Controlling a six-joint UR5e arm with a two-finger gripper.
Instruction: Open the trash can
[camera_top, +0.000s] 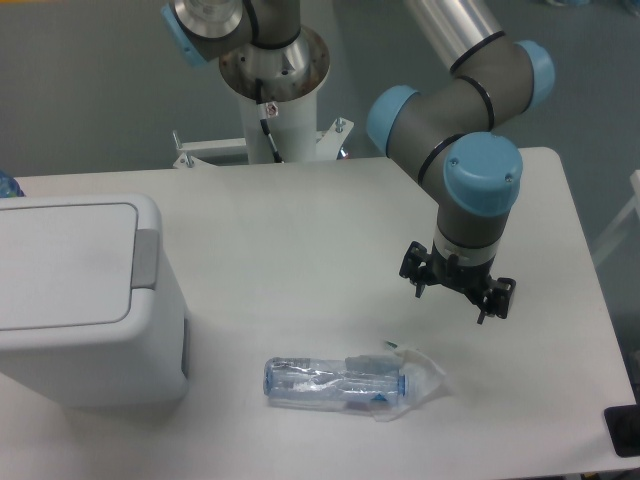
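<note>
The trash can (80, 290) is a large boxy white bin at the table's left edge, partly cut off by the frame. Its flat lid (60, 262) lies closed, with a grey push tab (147, 259) on the right side of the lid. My gripper (457, 297) hangs over the right half of the table, far to the right of the can and touching nothing. Its two dark fingers (417, 281) are spread apart, so it is open with nothing between them.
A crushed clear plastic bottle (345, 383) lies on its side near the table's front, below and left of the gripper. The arm's base column (272, 100) stands behind the table's far edge. A dark object (624, 430) sits at the right front corner.
</note>
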